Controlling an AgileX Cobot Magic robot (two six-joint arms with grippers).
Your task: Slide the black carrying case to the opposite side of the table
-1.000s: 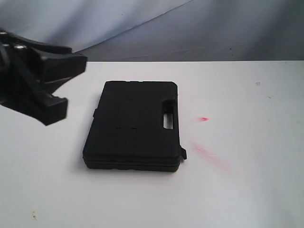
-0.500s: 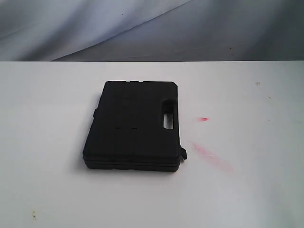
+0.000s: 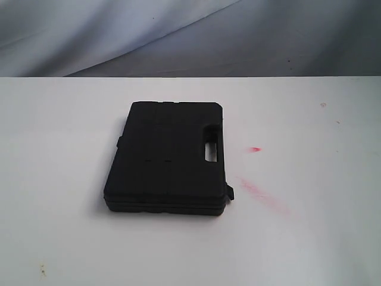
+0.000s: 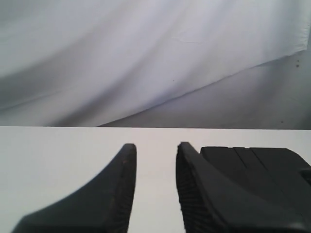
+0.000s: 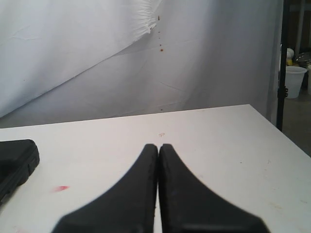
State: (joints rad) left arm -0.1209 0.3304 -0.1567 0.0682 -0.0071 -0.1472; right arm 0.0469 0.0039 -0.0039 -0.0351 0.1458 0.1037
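The black carrying case [image 3: 169, 158] lies flat and closed on the white tabletop [image 3: 309, 238], a little left of the middle in the exterior view, with its long sides running away from the camera. Its handle cutout [image 3: 211, 148] is on the case's right side, and a small latch tab [image 3: 230, 192] sticks out at the near right corner. To the right of the case, apart from it, the tabletop bears a small red dab [image 3: 255, 149] and a longer, fainter pink smear [image 3: 262, 193]; a few dark specks [image 3: 41, 269] sit near the front left corner. A creased grey-white cloth backdrop [image 3: 178, 36] hangs behind the far edge. Neither arm shows in the exterior view. In the left wrist view the left gripper [image 4: 156, 145] has its jaws spread, with bare tabletop showing in the gap; the case lies just beside and partly behind one jaw, and whether they touch cannot be told. In the right wrist view the right gripper [image 5: 158, 146] has its jaws pressed together with nothing between them, high over bare tabletop and well apart from the case, whose corner shows at the picture's edge with the red dab beside it. A white bucket [image 5: 295, 80] stands beyond the table's end.
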